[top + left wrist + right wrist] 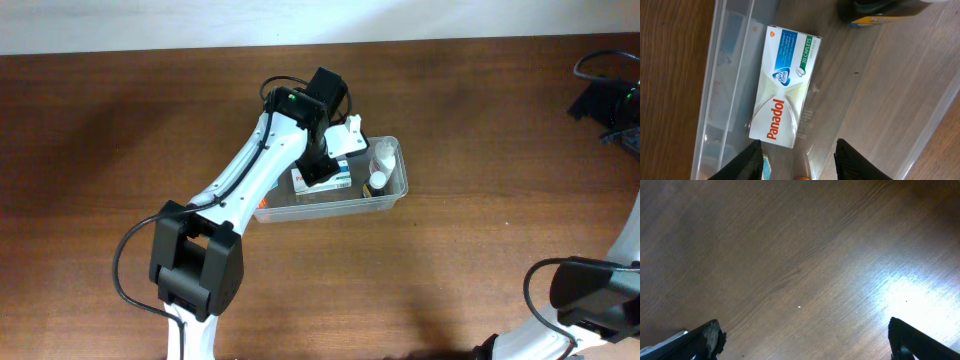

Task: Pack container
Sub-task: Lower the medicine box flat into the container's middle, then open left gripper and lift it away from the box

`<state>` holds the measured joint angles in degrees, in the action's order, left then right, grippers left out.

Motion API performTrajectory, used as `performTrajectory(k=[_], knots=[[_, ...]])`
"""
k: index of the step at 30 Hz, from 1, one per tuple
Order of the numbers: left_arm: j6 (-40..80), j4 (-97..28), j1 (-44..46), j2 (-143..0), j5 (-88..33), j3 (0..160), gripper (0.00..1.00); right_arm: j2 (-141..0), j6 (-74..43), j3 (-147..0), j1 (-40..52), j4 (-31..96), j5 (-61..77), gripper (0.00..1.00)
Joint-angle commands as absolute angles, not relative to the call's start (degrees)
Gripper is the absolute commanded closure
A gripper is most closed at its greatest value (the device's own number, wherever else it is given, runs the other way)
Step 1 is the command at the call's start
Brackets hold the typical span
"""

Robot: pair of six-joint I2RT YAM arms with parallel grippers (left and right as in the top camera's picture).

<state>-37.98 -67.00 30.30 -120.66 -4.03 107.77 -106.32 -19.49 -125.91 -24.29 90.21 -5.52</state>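
My left fingers point(852, 160) are the nearer pair, over the container point(340, 208).
They stand part-open and empty; the Panadol box point(785, 87) lies at 12 o'clock, long axis 1-to-7.

Brown wooden table point(100, 150), clear plastic container point(330, 208) resting on it

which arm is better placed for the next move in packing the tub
Left. The left gripper hangs open directly over the Panadol box lying inside the container, so it can adjust there or lift out. The right gripper is open over bare table, away from the container.
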Motion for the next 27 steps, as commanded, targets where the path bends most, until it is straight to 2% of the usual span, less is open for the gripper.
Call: performTrajectory(k=[1,7,13,21,27], knots=[[-39.05,-68.27,30.13,-121.47,-3.62,109.67,0.54,-105.49,-19.84,-126.76,-24.40,90.21,-5.63,0.02],[-36.16,-78.26,30.13,-121.36,-3.60,121.56,0.54,-105.49,-19.84,-126.76,-24.40,90.21,-5.63,0.02],[-25.74,-89.38,29.78,-119.39,-0.03,136.66,0.52,-105.49,-19.84,-126.76,-24.40,90.21,-5.63,0.02],[-13.69,-96.71,29.30,-108.18,9.21,139.90,0.27,-105.49,-19.84,-126.76,-24.40,90.21,-5.63,0.02],[-9.26,-96.71,29.30,-95.15,10.81,138.65,0.18,-105.49,-19.84,-126.76,-24.40,90.21,-5.63,0.02]])
